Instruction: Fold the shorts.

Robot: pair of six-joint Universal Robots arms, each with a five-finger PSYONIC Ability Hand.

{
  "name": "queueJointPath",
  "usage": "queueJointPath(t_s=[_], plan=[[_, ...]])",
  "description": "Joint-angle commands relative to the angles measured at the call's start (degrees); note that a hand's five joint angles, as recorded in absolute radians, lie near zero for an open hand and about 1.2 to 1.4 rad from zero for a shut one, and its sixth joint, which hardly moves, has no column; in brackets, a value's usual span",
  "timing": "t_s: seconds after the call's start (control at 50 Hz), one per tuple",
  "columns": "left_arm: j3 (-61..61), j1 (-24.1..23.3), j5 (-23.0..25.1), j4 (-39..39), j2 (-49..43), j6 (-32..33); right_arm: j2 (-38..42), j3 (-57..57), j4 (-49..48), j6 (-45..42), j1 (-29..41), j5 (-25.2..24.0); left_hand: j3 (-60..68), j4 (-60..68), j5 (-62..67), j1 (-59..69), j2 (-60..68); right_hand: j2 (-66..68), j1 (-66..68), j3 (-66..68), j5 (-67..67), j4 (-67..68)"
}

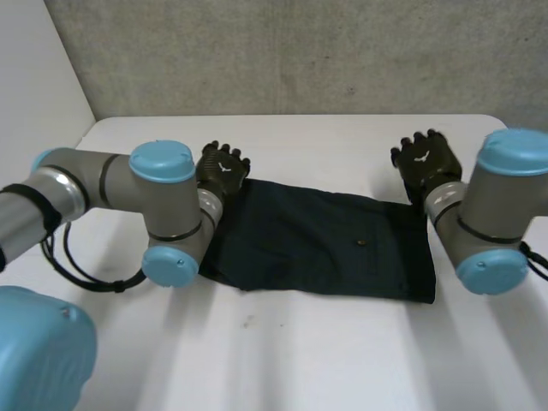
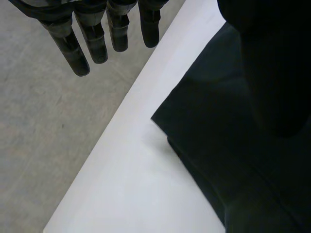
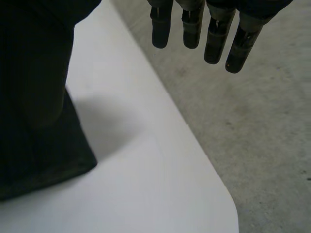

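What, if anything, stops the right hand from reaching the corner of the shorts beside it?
Probably nothing, so yes, it looks able. The right hand hovers open just beyond the far right corner of the shorts, its fingers straight, and only bare table lies between them.

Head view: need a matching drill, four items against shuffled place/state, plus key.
1. left hand
2. right hand
3. shorts
4. table

A. white, bears the cloth
B. open, by the cloth's far corner on the robot's right
C. dark, spread flat
D. open, by the cloth's far corner on the robot's left

Pairs: 1-D, 2-B, 3-C, 4-A
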Motion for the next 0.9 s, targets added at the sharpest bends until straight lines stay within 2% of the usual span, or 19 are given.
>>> queueJointPath(t_s=[0.02,0.18,0.32,0.4,0.58,0.66,0.68,0.7,0.82,0.9], plan=[[-15.07,0.43,0.0,0.58,11.42,-2.95,-13.26,13.5,2.86,11.35,-0.37,-2.79,-1.93,-1.41,-2.43,-1.06,-1.32,-2.47,-1.67,-2.25,-3.74,-3.43],[-26.24,2.72,8.27,1.72,16.08,-4.8,-20.3,27.3,8.14,15.3,-2.48,-9.47,-0.42,0.1,-0.91,0.46,0.2,-2.47,-1.67,-2.25,-3.74,-3.43],[-26.16,5.97,7.22,5.67,13.19,-4.18,-20.21,32.76,4.54,16.1,-4.16,-10.44,0.59,1.11,0.09,1.47,1.2,3.48,4.29,3.71,2.22,2.53],[-24.84,8.78,6.43,6.2,11.16,-4.09,-18.81,33.9,1.03,16.1,-4.86,-10.26,1.77,2.29,1.27,2.64,2.38,12.39,13.2,12.62,11.13,11.44],[-26.77,9.66,6.42,5.5,11.51,-4.18,-14.59,34.17,-1.88,15.92,-5.65,-10.0,2.28,2.8,1.78,3.15,2.89,17.62,18.42,17.84,16.36,16.66],[-30.02,9.58,6.95,5.32,14.76,-4.53,-12.22,33.55,-2.58,15.83,-5.74,-10.0,0.93,1.45,0.43,1.8,1.54,33.06,33.86,33.28,31.8,32.1],[-30.64,9.31,7.13,5.32,15.81,-4.53,-11.78,33.2,-2.93,15.84,-5.74,-10.09,0.93,1.45,0.43,1.8,1.54,42.76,43.57,42.98,41.5,41.8],[-31.86,8.96,7.13,5.5,17.56,-4.62,-11.69,33.11,-3.19,15.84,-5.74,-10.0,0.93,1.45,0.43,1.8,1.54,46.52,47.33,46.75,45.26,45.56],[-34.77,7.03,7.13,5.68,23.81,-4.97,-12.13,32.59,-3.28,15.92,-5.48,-9.74,-0.42,0.11,-0.91,0.46,0.2,47.9,48.71,48.13,46.64,46.94],[-36.18,6.24,7.04,6.12,28.03,-5.06,-12.3,33.29,-3.28,15.92,-5.47,-9.91,-0.75,-0.23,-1.25,0.12,-0.14,67.47,68.27,67.69,66.21,66.51]])
